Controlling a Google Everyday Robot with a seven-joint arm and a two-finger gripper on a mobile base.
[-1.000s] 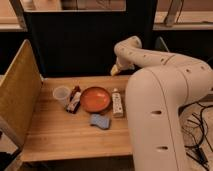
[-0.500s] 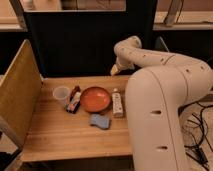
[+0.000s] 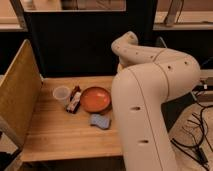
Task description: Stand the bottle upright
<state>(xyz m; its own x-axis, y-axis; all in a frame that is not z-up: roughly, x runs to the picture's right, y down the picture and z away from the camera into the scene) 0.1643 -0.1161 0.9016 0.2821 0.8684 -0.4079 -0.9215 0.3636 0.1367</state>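
Zero steps done: no upright bottle shows on the surface [image 3: 65, 135].
Bottle: hidden, probably behind the arm [image 3: 150, 100], right of the orange dish [image 3: 96, 99].
Gripper [image 3: 119, 67]: above the surface's back edge, fingers spread, empty.
Left: reach, grasp, stand it.

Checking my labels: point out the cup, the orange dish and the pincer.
cup [image 3: 61, 94]: camera view, its side wall.
orange dish [image 3: 96, 100]: camera view, its bare middle.
pincer [image 3: 118, 67]: camera view, its lower end, behind the orange dish.
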